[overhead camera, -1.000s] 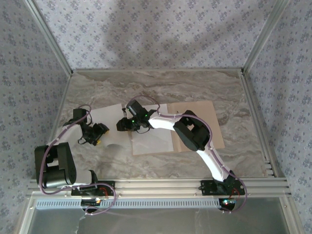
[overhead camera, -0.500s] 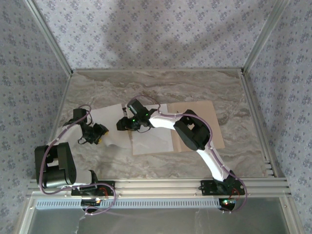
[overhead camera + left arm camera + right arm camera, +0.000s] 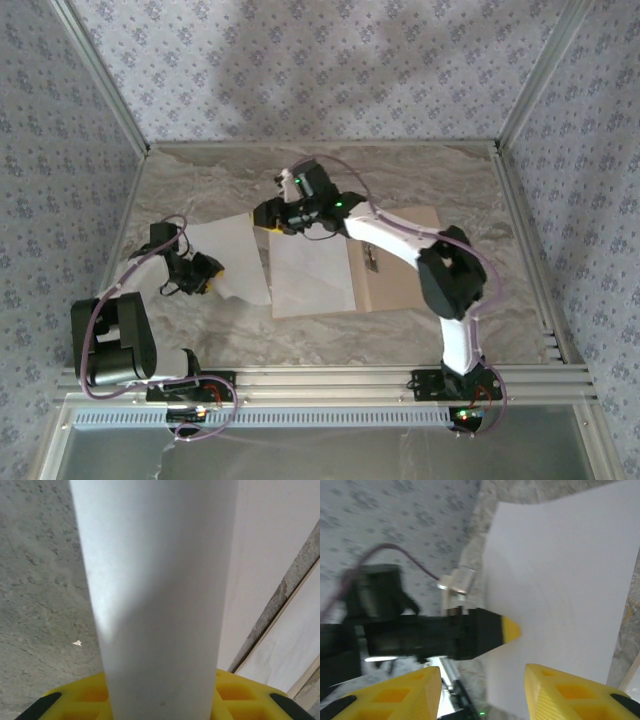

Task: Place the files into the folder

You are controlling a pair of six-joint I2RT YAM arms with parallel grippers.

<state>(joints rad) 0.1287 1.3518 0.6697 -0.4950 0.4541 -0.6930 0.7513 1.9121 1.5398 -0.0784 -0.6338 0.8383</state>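
Observation:
Two white files lie mid-table. The left file (image 3: 235, 262) is buckled and raised at its left edge, where my left gripper (image 3: 207, 272) is shut on it. In the left wrist view that sheet (image 3: 160, 605) rises in a curl from between the yellow fingers (image 3: 75, 700). The other file (image 3: 312, 275) lies flat on the left leaf of the tan folder (image 3: 405, 280), next to its small clip (image 3: 372, 262). My right gripper (image 3: 268, 218) hovers open above the far edge of the left file (image 3: 570, 580), nothing between its fingers (image 3: 395, 695).
Marble tabletop (image 3: 420, 180) with bare room behind and right of the folder. Aluminium frame rails (image 3: 320, 380) run along the near edge, and patterned walls close the sides and back.
My right arm lifted off the sheets and swung back toward the rear, uncovering the folder's crease. My left gripper closed on the left sheet's edge, and that sheet now buckles upward.

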